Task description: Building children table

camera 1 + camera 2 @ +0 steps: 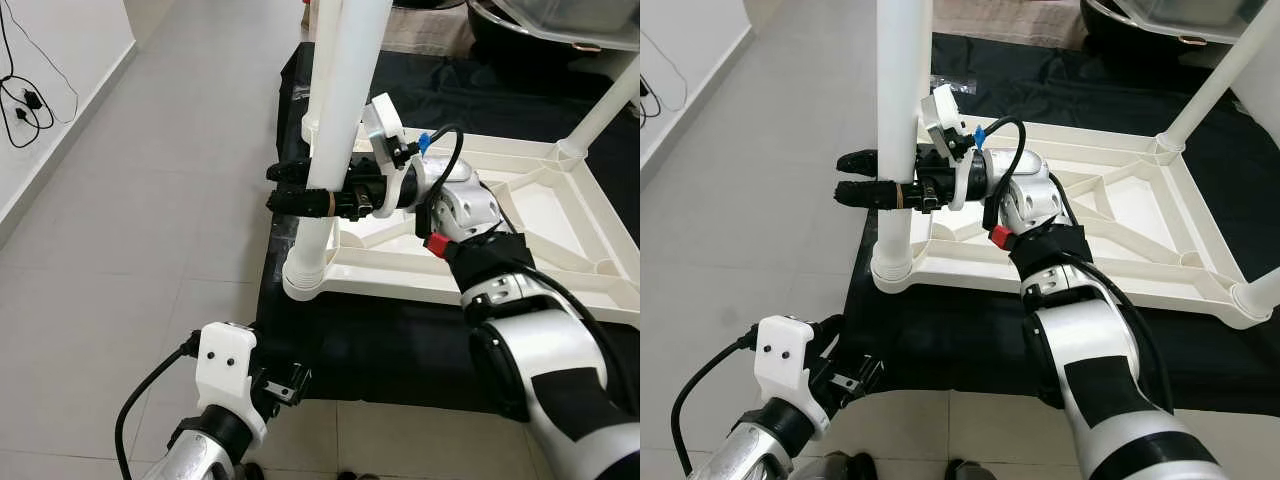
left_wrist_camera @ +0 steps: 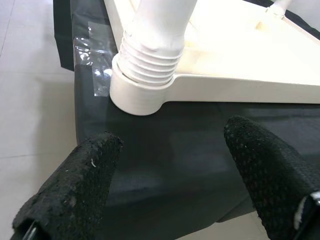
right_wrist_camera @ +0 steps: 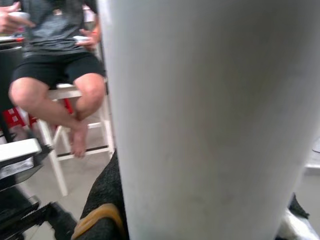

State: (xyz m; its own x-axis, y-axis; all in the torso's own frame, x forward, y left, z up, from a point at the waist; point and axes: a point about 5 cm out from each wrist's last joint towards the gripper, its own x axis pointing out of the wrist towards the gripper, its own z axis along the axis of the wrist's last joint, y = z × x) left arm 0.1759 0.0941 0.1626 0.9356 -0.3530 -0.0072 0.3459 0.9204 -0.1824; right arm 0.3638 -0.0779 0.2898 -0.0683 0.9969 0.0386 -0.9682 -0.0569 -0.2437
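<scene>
A white plastic table top [image 1: 400,283] lies upside down on a black cloth [image 1: 380,350]. At its near left corner a thick white leg [image 1: 340,90] stands upright, its threaded end [image 2: 152,55] in the corner socket [image 2: 142,95]. My right gripper [image 1: 285,186] reaches in from the right and is shut on this leg, one finger in front and one behind. The leg [image 3: 210,115] looms close in the right wrist view. My left gripper [image 1: 855,378] hovers just above table height by the cloth's front left corner. It stands open [image 2: 172,140], holding nothing, and points at the socket.
Another white leg [image 1: 605,105] rises at the table's far right corner, and a socket [image 1: 1252,297] sits at the near right. Grey floor tiles spread to the left, with cables [image 1: 25,100] along the wall. A person [image 3: 55,75] sits on a white stool beyond.
</scene>
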